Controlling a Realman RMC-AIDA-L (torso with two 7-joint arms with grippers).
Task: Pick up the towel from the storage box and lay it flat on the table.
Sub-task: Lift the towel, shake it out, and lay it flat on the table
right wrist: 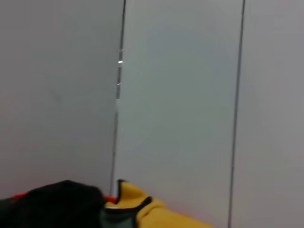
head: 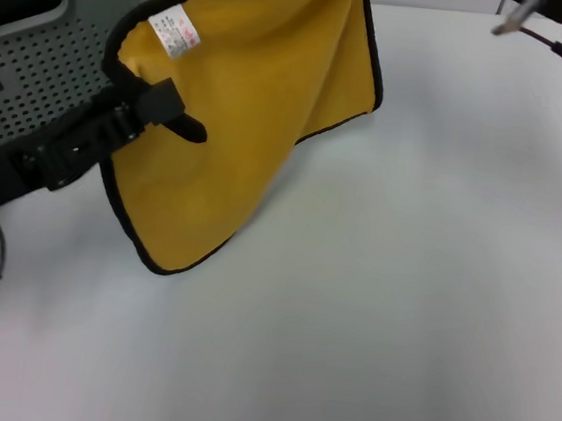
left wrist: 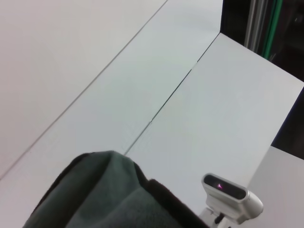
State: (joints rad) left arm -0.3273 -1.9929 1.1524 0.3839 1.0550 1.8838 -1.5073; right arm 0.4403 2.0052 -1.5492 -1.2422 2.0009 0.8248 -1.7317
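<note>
— White table (head: pixel 401 314) fills most of the head view. What is on it?

— Not much. At the far left sits the grey box (head: pixel 44 75), with rows of small holes in its side and a black label.

— Where is the towel?

— The towel (head: pixel 242 106) hangs in the air, out of the box and just beside it, over the table. Its yellow side faces us. It has a black edge and a small white tag (head: pixel 174 31) near the top.

— Who holds it?

— Both grippers. The left one's black fingers (head: pixel 184 126) are pinched on the towel's left edge, near the tag. The low corner of the towel hangs close to the table; I cannot tell if it touches.

— And the other side of the towel?

— Dark green. The left wrist view shows it bunched up close (left wrist: pixel 104 194), with wall panel seams behind.

— Where is the right gripper (head: pixel 512 19)?

— At the top right, closed on the towel. Only a bit shows, with its fingers out of the head view.

— What does the right wrist view show?

— White wall panels, and a bit of yellow towel (right wrist: pixel 156 216) at the edge.
</note>
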